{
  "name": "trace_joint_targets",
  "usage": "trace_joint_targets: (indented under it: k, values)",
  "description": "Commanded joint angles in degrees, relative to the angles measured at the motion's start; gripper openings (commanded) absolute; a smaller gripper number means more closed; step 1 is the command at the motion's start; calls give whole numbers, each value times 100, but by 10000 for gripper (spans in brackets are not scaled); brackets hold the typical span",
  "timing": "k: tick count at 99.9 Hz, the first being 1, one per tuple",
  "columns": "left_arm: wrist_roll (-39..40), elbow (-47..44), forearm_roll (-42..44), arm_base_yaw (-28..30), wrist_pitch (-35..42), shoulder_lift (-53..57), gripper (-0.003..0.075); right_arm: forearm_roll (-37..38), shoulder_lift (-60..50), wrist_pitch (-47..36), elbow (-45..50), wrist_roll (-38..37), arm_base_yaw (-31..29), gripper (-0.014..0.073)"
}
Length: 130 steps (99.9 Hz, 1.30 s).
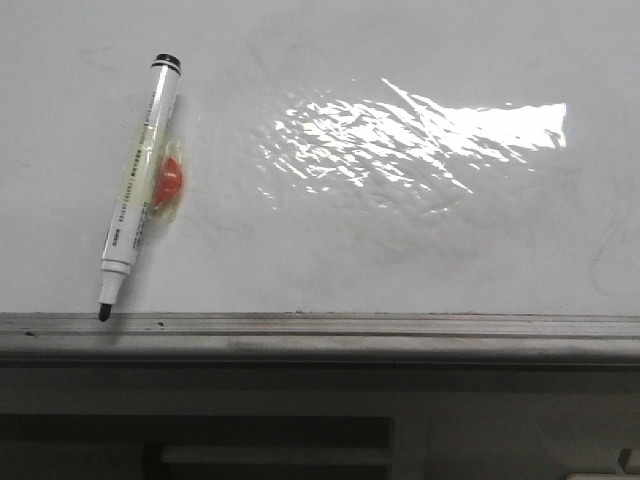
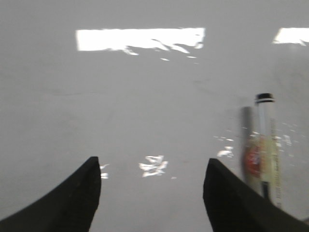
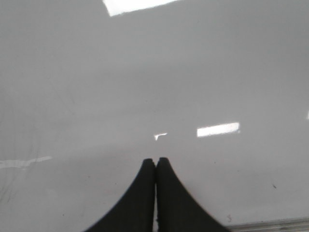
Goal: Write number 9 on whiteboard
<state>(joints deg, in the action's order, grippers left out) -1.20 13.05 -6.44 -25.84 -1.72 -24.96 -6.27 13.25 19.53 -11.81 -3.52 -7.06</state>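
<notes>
The whiteboard (image 1: 400, 240) is glossy white with a bright wrinkled glare patch and a grey metal edge rail (image 1: 320, 325) at the front. No number 9 shows on it. A white marker (image 1: 140, 185) with a black tip lies at the board's left, taped to a red round piece (image 1: 172, 180), tip at the rail. The marker also shows in the left wrist view (image 2: 268, 145), just beside the right finger. My left gripper (image 2: 152, 166) is open and empty over the bare board. My right gripper (image 3: 155, 160) is shut and empty over the board (image 3: 145, 87). Neither gripper shows in the front view.
Below the rail a dark shelf or frame (image 1: 300, 430) runs across the front. Faint smudges mark the board at the far right (image 1: 605, 265). The rail also shows in the corner of the right wrist view (image 3: 270, 225).
</notes>
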Motion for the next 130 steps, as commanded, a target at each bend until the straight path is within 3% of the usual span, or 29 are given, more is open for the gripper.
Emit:
trace_joint_targets:
  k: [1,19,33,66,95,107,117,130]
  values:
    - [28,187,-65,-631,802,-386,428,-19,105,-390,-195,-2,7,-62]
    - [28,187,-62,-1617,1319,-1237,427,-19,105,-376,-195,-2,7,-62]
    - [28,187,-337,-2027,1903,-1944,427,-19,105,-376,-195,-2,7,-62]
    - [73,187,-351,-2495,2983,-3326,427,-19,105,-376,-195,-2,31,-62]
    - [120,187,-416,-2535,3607,-4024,411,-19,105,-376,-195,-2,91,-62]
    - [120,187,-434,-2535,3621,-4208,330,-19,105,-387,-195,-2,91,-62]
    - [247,187,-472,-2535,3656,-4304,202,-19,105,-361,-195,-2,229,-62]
    - [247,187,-472,-2535,3679,-4341,22,-19,105,-318,-195,-2,1056,-62]
